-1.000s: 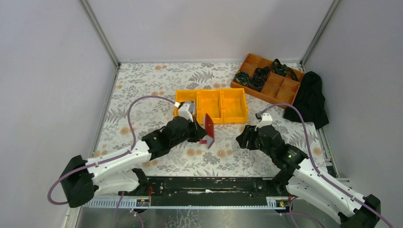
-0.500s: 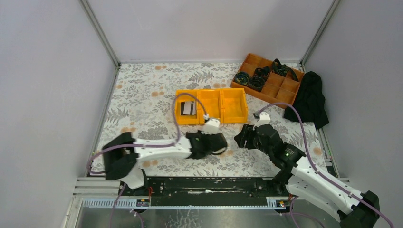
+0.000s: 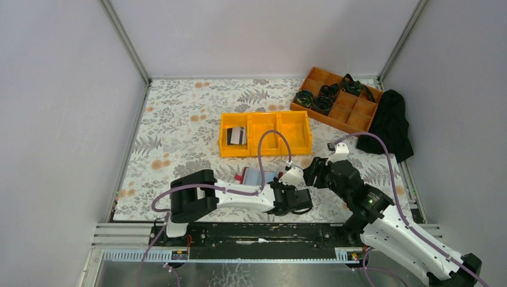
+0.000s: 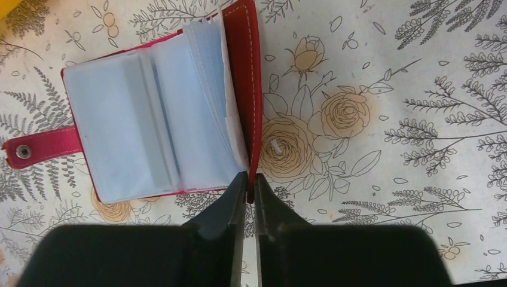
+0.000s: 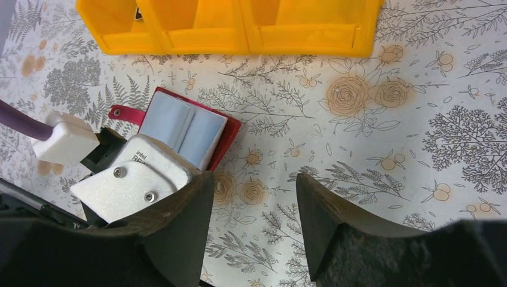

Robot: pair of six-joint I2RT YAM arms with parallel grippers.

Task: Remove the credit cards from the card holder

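From above, the credit cards (image 3: 237,136), one pale and one black, lie in the left compartment of the yellow bin (image 3: 293,149). They are well apart from the card holder (image 3: 256,176), which lies open on the worktop (image 3: 179,119) nearer the arms. By that, the removal looks largely done.

In the left wrist view the card holder (image 4: 155,119) is spread flat with its blue-grey inside up and a red border around it. A snap tab (image 4: 24,151) sticks out at one side. The clear sleeves facing up show no card. The leaves stacked near the red cover hide what lies under them, so I cannot rule out one more card. The left gripper (image 4: 250,179) is clenched to a thin slit on the lower corner of the red cover.

In the right wrist view the right gripper (image 5: 254,179) is spread wide and holds nothing. It hovers just beside the card holder (image 5: 185,128), with the yellow bin (image 5: 239,42) beyond it.
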